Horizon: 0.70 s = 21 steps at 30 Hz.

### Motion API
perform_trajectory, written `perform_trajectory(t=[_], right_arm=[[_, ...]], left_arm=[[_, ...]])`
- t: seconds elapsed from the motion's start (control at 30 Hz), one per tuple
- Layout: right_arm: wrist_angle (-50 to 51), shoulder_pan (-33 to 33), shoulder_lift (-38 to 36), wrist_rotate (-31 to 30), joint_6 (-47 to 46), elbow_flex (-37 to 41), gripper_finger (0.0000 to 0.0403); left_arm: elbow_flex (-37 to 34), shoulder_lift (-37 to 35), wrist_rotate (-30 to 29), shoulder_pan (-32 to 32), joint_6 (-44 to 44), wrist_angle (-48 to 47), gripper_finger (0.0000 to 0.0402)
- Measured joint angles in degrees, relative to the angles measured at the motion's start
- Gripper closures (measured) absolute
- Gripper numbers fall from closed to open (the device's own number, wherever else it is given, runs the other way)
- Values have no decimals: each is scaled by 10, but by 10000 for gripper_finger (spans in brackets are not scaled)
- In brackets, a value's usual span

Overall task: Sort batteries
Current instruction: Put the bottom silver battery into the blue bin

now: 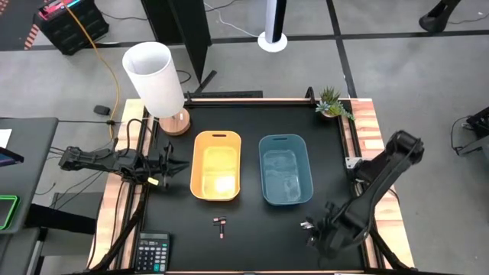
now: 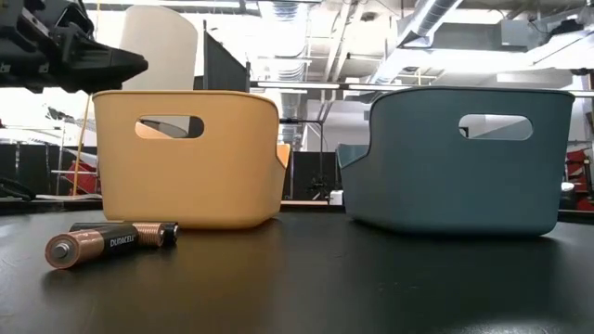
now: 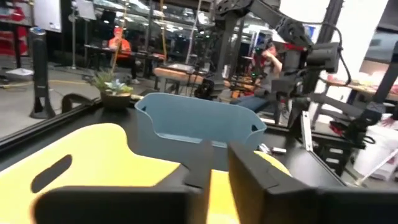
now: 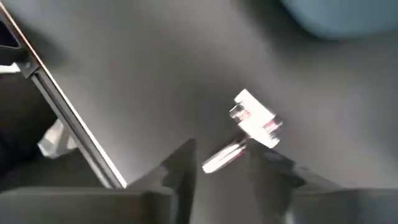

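Batteries: small, rigid, smooth, roll-prone; grip mid-barrel, across axis. Right tool open over silver pair. Left tool open, idle by yellow bin.

Yellow bin, blue bin, black table.

Both arms are matte black with chunky jointed links, the left arm slim and trailing thin dark cables, the right arm thicker with rounded joint housings.
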State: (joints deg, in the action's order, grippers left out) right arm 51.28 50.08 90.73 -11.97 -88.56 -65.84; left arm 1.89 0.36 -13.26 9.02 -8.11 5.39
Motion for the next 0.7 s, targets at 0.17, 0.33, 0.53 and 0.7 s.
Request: perform_trajectory(t=[0.17,0.33,0.53,0.7], right_arm=[[-11,30,59,1,-133,-10,149],[-11,54,98,2,-249,-13,139],[-5,56,128,4,-310,-13,138],[-5,35,149,20,-302,-13,138]], left_arm=[[0,0,13,1,1,0,259],[0,0,44,10,3,-1,199],[0,0,46,19,14,0,183],[0,0,47,19,14,0,186]])
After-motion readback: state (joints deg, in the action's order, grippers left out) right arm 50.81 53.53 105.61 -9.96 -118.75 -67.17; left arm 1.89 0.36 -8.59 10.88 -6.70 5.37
